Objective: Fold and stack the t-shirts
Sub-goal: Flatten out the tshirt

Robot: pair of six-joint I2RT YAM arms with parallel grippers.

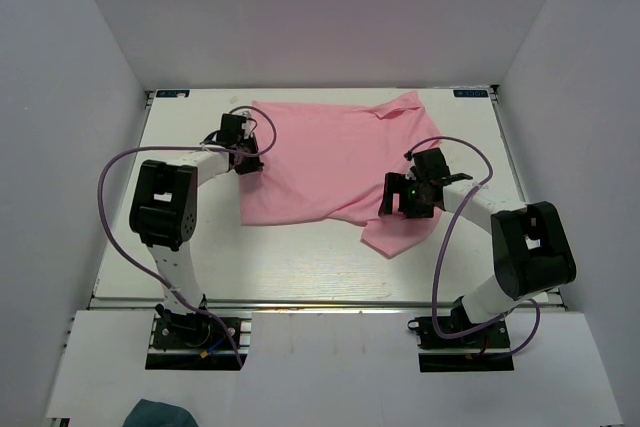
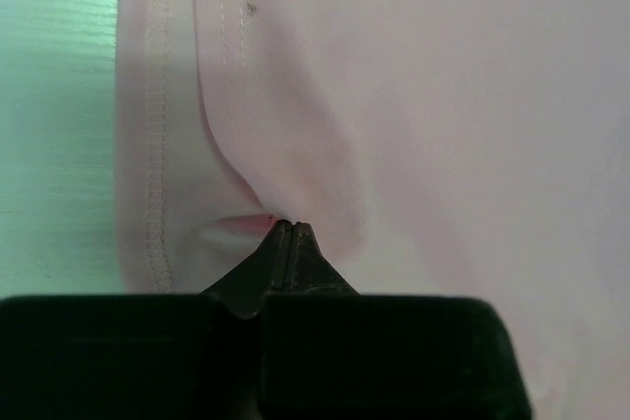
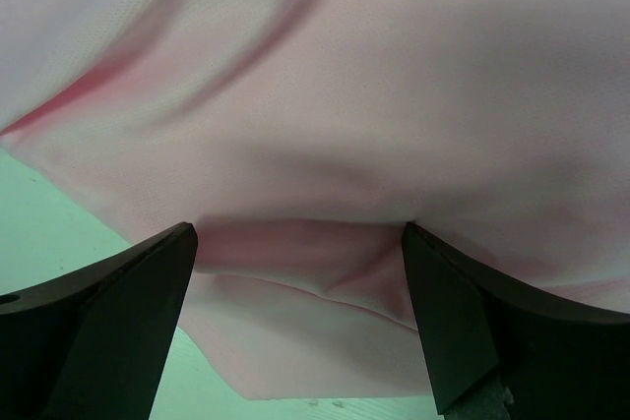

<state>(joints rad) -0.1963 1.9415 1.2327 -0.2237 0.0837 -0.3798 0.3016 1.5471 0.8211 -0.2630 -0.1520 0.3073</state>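
Note:
One light pink t-shirt (image 1: 330,162) lies spread and rumpled on the white table (image 1: 300,267), with a sleeve flap sticking out at its lower right (image 1: 395,237). My left gripper (image 1: 252,163) is at the shirt's left edge. In the left wrist view it (image 2: 283,225) is shut on a pinch of pink fabric just inside the stitched hem (image 2: 157,145). My right gripper (image 1: 405,205) is over the shirt's right side. In the right wrist view it (image 3: 298,231) is open wide, its fingers (image 3: 128,292) straddling a fold of the shirt (image 3: 315,95).
White walls close in the table on the left, back and right. A small dark teal cloth (image 1: 160,414) lies off the table at the bottom left, near the left arm's base. Bare table shows in front of the shirt.

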